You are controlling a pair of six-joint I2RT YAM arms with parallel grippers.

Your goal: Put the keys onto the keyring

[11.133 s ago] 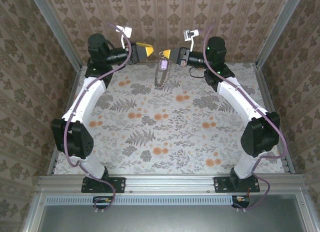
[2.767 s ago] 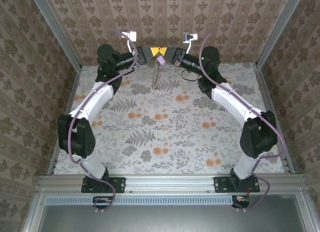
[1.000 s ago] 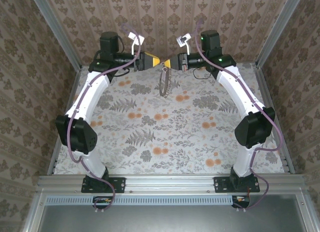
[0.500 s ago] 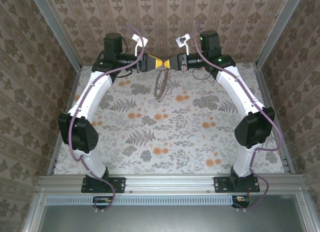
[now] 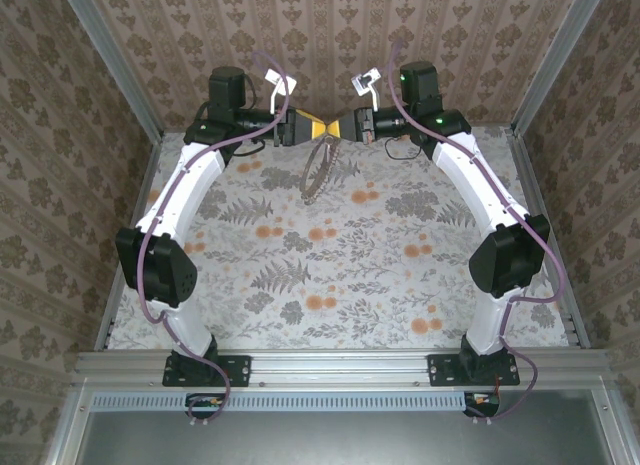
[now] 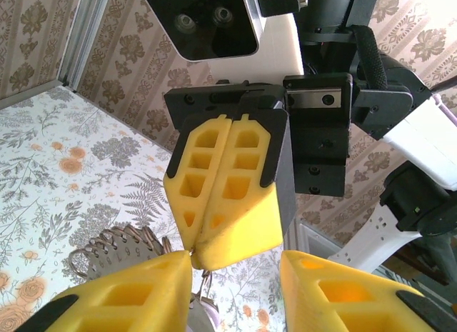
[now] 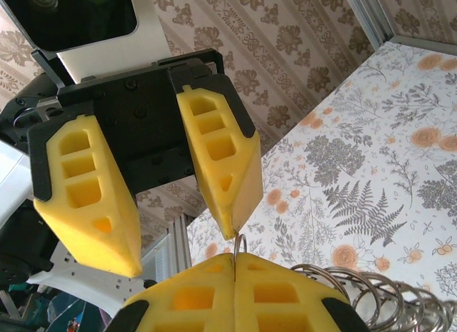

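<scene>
With both arms raised over the far end of the floral-printed worktop (image 5: 330,275), I have the right gripper (image 7: 235,259) and the left gripper (image 6: 234,264) meeting tip to tip in the air. The right one's yellow honeycombed jaws are pressed flat together. They pinch a small wire ring (image 7: 238,243) at the top of the large oval loop of brownish-grey coiled cord (image 5: 317,171), which hangs below the meeting point. The left one's jaws stand apart and hold nothing, with one tip just touching the right tips from the side. The tiny key with a pale lilac head (image 6: 206,316) is harder to place. I take it to be the pale sliver low in the left wrist view, under the pinch and beside the cord, but it is cropped at the edge.

My worry is the pinch. It sits on very little metal, right at the tips, and a nudge from the left tip could roll the ring out and drop the cord onto the worktop. If I bring the left jaws together from here, they may clamp the right tips rather than the cord. A swinging loop would also make the key hard to catch.
</scene>
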